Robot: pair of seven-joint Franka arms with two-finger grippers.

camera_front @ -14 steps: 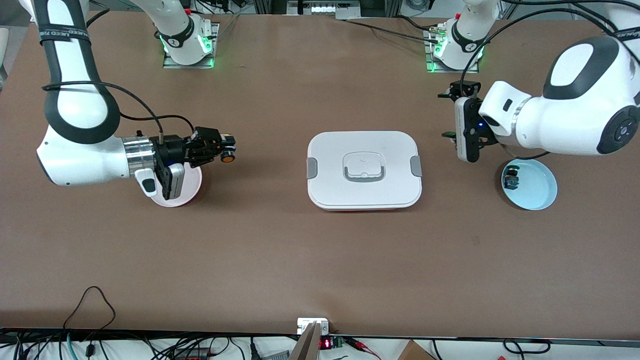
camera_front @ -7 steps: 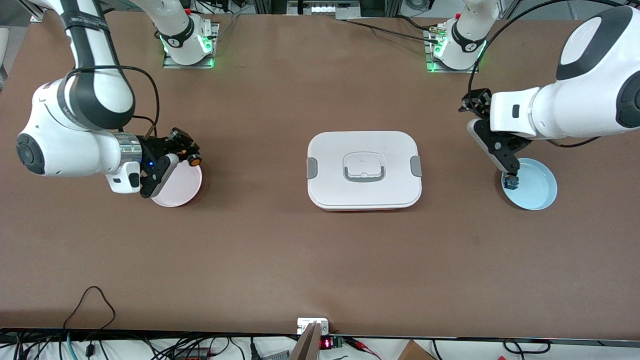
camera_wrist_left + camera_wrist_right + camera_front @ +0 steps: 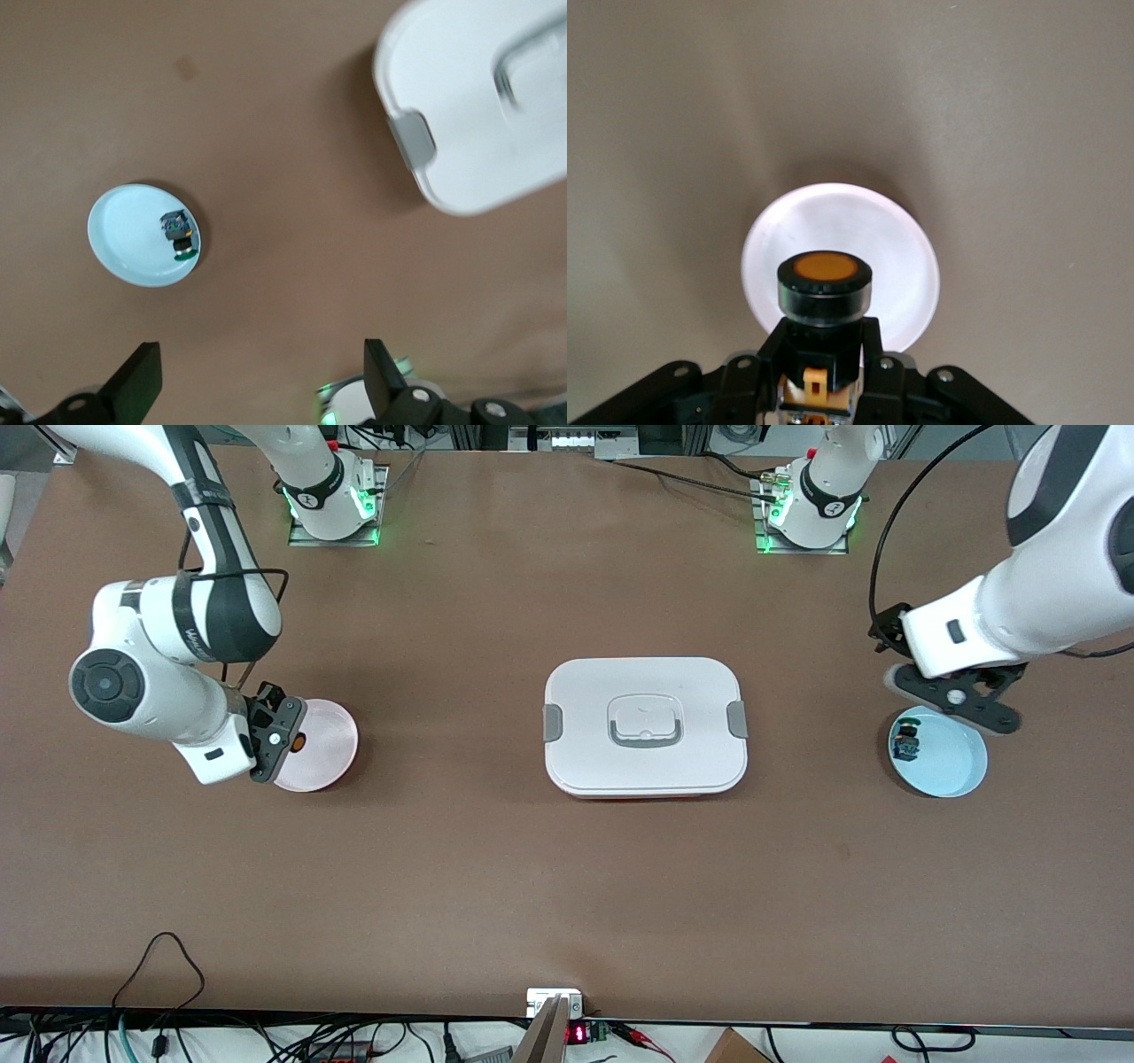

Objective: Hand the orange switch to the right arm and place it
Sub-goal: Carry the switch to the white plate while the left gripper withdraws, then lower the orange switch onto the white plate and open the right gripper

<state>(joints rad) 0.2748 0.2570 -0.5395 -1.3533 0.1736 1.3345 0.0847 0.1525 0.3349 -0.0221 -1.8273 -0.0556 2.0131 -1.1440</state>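
Orange is showing at the tip of the right gripper, which is hanging over the pink plate at the right arm's end of the table. The jaws are standing narrow, pinching the black body of the orange switch, so the handover looks done and only the setting-down is left.

In the right wrist view the switch is sitting directly between the fingers, its long axis running straight out along them, cap pointing away from the wrist and toward the plate. From the front, the switch is hovering above the plate's edge on the side toward the right arm's end, not over its middle. That is the relation the next move depends on: I'd say the gripper is needing a little travel toward the plate's centre, then a descent, before the jaws part.

At mid-table the white lidded box is sitting shut, well apart from both arms.

Toward the left arm's end, the left gripper is drawing away high over the table near the blue plate, its fingers standing wide with nothing between them. The small green-and-blue switch is lying in that plate, near its rim.
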